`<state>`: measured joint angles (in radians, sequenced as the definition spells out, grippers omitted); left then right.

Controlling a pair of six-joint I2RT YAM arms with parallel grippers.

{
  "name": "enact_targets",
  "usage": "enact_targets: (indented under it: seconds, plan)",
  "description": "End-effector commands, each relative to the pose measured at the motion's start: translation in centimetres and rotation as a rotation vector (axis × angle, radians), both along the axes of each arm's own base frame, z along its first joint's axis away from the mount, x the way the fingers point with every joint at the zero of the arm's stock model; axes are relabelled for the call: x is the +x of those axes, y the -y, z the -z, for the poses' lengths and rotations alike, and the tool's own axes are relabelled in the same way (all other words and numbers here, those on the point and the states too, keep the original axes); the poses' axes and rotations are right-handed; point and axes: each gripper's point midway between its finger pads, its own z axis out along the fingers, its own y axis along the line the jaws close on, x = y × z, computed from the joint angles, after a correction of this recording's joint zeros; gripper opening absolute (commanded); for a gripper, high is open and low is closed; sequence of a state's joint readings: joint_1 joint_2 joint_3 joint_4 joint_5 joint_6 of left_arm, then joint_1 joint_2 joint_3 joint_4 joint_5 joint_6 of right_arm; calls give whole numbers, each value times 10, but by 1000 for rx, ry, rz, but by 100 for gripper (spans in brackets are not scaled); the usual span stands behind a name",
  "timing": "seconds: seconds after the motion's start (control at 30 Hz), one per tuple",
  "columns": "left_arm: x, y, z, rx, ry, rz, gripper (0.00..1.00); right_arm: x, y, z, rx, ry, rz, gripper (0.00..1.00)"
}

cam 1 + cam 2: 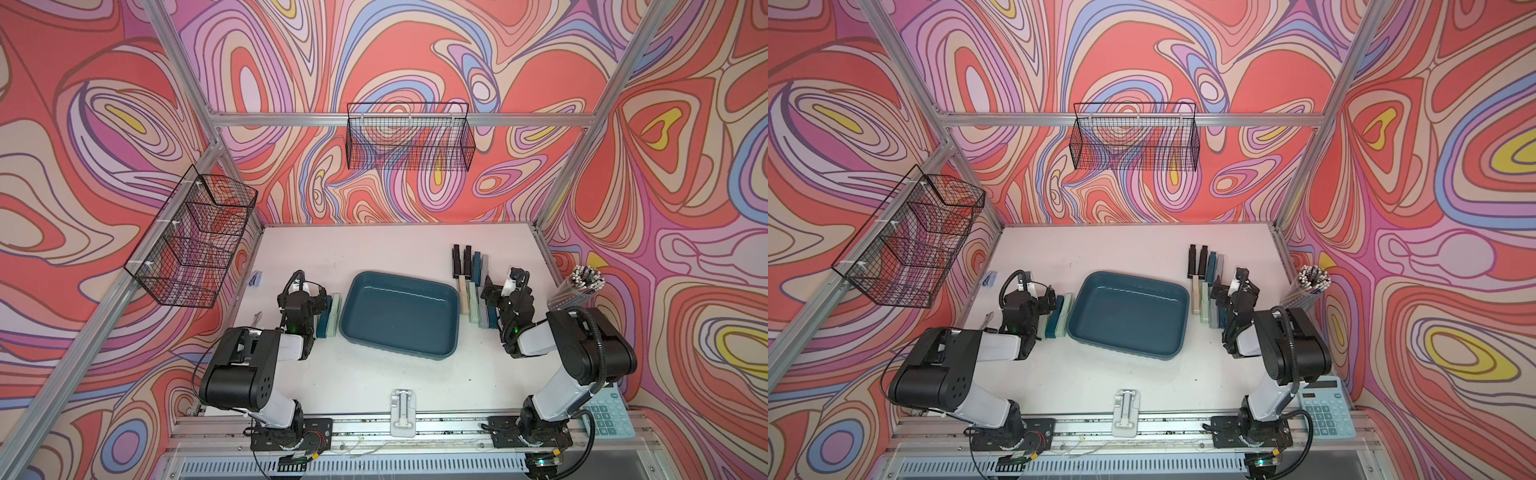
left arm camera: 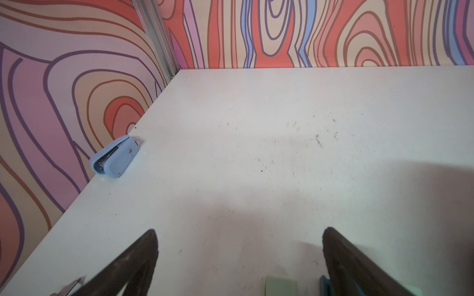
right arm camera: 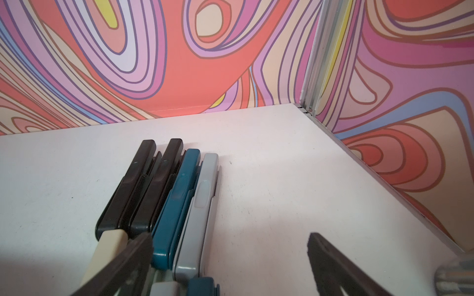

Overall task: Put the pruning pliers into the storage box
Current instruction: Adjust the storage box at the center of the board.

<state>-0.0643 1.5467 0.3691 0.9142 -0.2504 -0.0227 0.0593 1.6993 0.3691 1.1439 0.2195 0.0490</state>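
The left gripper has its fingers spread wide, with mostly bare table between them. It hangs low over a short row of staplers (dark teal and pale green, lying side by side) that sits just beside the left wall of the storage box. Whether a finger touches them cannot be told. In the left wrist view a pale green end and a teal end show at the frame's edge near one finger.

The right gripper is equally wide apart and grips nothing. It is over the near row of staplers, which lies just beside the box's right wall and has cream, pale green, grey and teal bars. In the right wrist view one finger crosses in front of the cream bar; contact is unclear. Beyond it lies the far row, packed tight: two black bars, a teal bar and a grey bar.

The box rests near the middle of the table, and every visible stapler lies on the table outside it. Farther out, a small blue gadget lies at the table's left edge and a thin grey tool lies by the left arm. A cup of pencils and a calculator stand off to the right.
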Motion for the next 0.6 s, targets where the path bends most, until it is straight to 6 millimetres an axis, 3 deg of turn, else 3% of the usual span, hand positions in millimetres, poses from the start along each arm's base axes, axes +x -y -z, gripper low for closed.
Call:
enact_targets:
  seconds: [0.0, 0.37, 0.5, 0.57]
  plan:
    - [-1, -1, 0, -4, 8, 0, 100, 3, 1, -1, -11, 3, -1, 98]
    - [0, 0, -1, -3, 9, 0, 100, 4, 2, -1, -11, 4, 2, 98]
    - [-1, 0, -1, -2, 9, 1, 99, 4, 2, -1, -13, 2, 2, 90]
    - [-1, 1, -1, -1, 13, 7, 88, 3, 2, -2, -13, 4, 3, 84]
